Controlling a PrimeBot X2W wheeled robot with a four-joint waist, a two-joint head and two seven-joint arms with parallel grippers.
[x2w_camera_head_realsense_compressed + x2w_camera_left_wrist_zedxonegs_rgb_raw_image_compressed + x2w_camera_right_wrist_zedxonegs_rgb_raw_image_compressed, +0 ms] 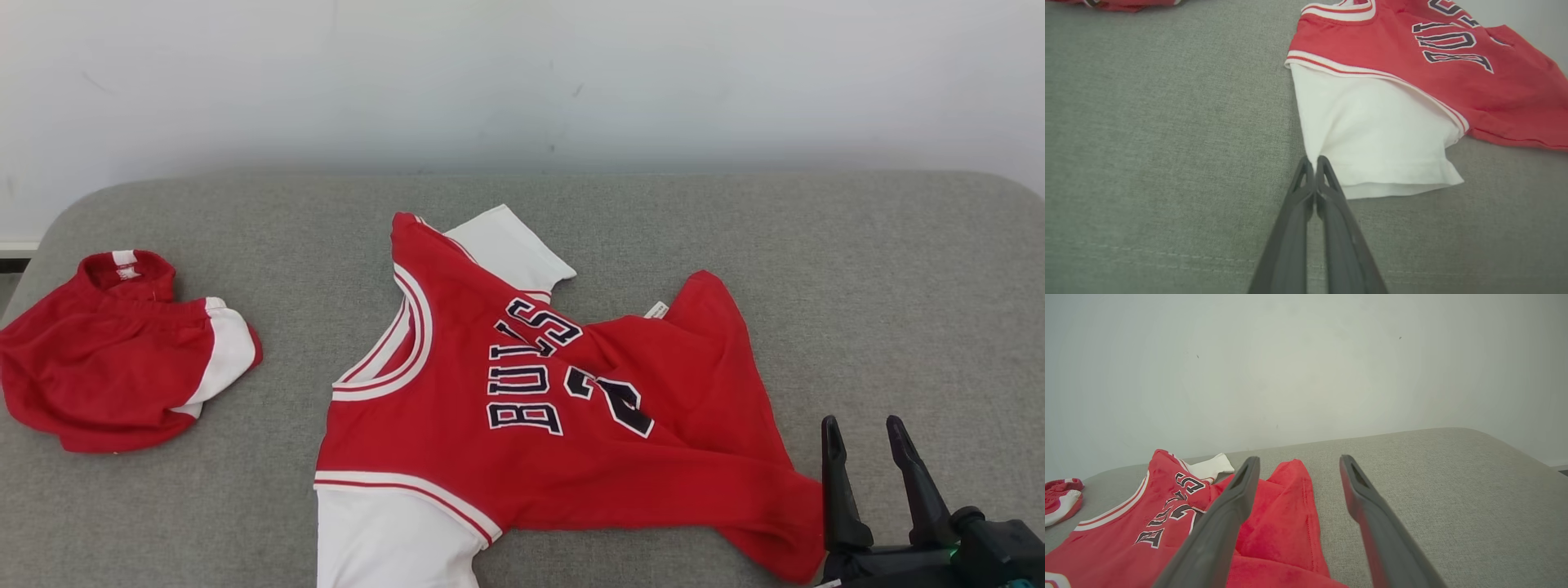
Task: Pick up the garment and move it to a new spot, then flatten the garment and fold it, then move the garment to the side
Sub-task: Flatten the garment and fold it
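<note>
Left jaws closed, the two dark fingertips (pixel 1306 192) pressed together on the side edge of the jersey's near white sleeve (pixel 1372 134), close to its hem; the cloth draws to a small point where they meet. Right jaws open, the long fingers (pixel 910 482) spread with nothing between them, standing over the near right part of the table (pixel 898 269); the left finger of this pair stands just beside the end of the red hem, and whether it touches the cloth cannot be told. Red jersey (pixel 694 457) lying face up across the middle of the grey padded table, dark white-edged lettering and a number on the chest, white-banded neckline turned toward the left edge, hem toward the near right corner. The body is rumpled, a fold raising the hem half on the far side. Near white sleeve (pixel 384 531) spread flat toward the near edge; far white sleeve (pixel 506 245) pointing toward the far edge. A second red-and-white garment (pixel 106 367) lies crumpled at the left edge of the table, well apart from the jersey. A pale wall (pixel 522 82) rises behind the far edge
</note>
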